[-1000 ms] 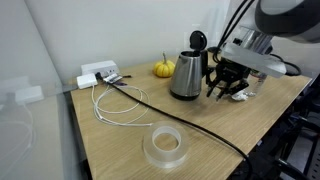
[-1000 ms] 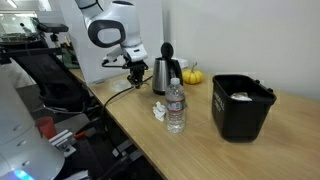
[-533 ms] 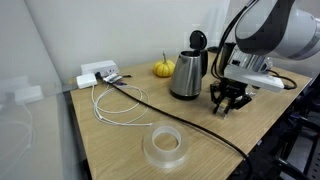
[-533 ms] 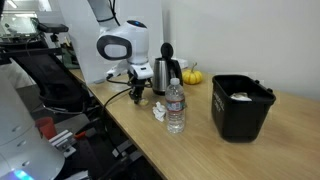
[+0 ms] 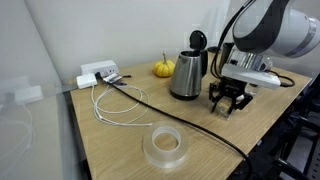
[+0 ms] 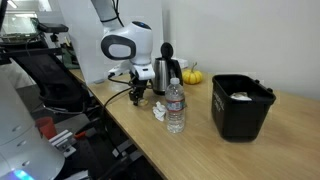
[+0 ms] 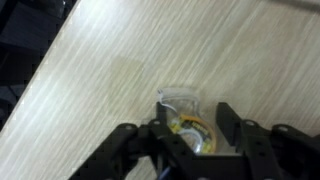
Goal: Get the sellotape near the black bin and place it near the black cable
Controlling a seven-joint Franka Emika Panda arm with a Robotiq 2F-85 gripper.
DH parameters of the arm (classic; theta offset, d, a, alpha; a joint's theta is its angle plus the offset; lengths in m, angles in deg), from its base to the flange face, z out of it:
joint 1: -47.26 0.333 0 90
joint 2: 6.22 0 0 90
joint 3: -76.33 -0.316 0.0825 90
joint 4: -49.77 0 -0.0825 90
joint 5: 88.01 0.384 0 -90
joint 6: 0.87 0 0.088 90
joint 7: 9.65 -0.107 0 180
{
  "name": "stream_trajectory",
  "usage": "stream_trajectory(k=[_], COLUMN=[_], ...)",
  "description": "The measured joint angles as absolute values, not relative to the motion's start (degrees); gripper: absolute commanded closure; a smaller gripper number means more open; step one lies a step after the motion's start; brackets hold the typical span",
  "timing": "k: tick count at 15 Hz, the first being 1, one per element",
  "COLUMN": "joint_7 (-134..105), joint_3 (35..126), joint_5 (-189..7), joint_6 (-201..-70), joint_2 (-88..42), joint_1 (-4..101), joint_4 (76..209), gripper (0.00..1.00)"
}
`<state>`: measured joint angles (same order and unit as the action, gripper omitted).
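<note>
Sellotape (image 7: 187, 116) shows in the wrist view: a small blurred roll in the gap between the fingers of the gripper (image 7: 193, 125), whose jaws are opening around it over bare wood. Which way its hole faces cannot be told. In both exterior views the hand partly hides it. There the arm bends over and points its wrist straight down, low beside the kettle (image 5: 185, 75). The black cable (image 5: 190, 122) runs past the kettle, near the fingers. The black bin (image 6: 242, 108) stands well apart from the kettle.
</note>
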<state>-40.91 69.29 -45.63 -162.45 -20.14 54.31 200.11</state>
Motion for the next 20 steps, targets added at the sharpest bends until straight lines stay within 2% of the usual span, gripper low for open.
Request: stream_trajectory(k=[2,3,20], joint_7=[-40.9,-40.9,-39.5], joint_3=[69.3,69.3,68.0], joint_5=[-45.5,-45.5,-38.0], joint_6=[-162.4,-162.4,-162.6], joint_2=[-19.9,-19.6,1.5], joint_1=[54.3,54.3,56.7], joint_4=[200.1,200.2,209.1], gripper=[0.01,0.00,0.00])
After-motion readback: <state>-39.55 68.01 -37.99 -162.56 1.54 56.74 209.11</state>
